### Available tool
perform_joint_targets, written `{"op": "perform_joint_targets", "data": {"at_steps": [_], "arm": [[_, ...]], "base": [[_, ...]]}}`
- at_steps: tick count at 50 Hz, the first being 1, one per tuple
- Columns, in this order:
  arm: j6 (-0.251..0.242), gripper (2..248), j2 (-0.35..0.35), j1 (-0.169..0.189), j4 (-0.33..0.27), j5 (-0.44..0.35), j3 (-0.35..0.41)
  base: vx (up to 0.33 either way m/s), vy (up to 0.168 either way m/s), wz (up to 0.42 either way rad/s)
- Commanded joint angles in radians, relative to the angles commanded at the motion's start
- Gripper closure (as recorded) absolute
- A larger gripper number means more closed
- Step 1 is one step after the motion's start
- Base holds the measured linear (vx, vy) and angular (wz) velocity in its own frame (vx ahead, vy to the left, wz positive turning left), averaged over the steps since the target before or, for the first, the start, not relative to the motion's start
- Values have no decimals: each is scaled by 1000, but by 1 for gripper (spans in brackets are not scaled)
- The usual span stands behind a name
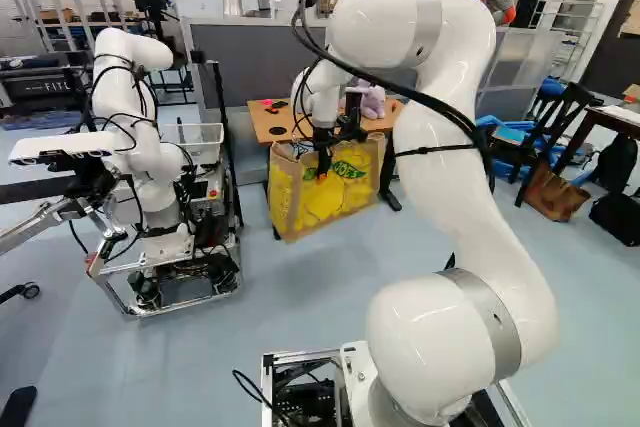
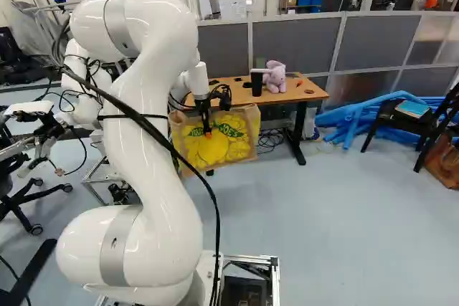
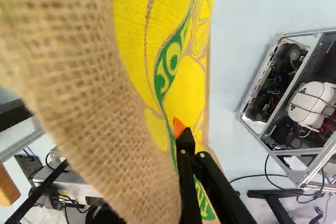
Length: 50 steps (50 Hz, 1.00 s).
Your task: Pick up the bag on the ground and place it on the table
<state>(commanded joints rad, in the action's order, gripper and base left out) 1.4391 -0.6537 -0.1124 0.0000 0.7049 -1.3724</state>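
The bag (image 1: 350, 191) is held in the pincer (image 2: 207, 132), hung tilted above the floor (image 2: 323, 234) and in front of the worktop (image 2: 290, 97), its yellow printed face turned toward the base. The pincer's orange tip is seen against that face, near the upper part of the bag; the far side of the grip seems hidden by burlap in the wrist view. On the worktop, a black cup (image 2: 257, 82) is placed beside a purple plush toy (image 2: 275, 77).
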Motion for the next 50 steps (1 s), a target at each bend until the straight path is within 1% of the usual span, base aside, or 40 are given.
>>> {"op": "perform_joint_targets", "data": {"at_steps": [50], "arm": [[0,226,59,11,0,185,-103]], "base": [[0,0,0]]}}
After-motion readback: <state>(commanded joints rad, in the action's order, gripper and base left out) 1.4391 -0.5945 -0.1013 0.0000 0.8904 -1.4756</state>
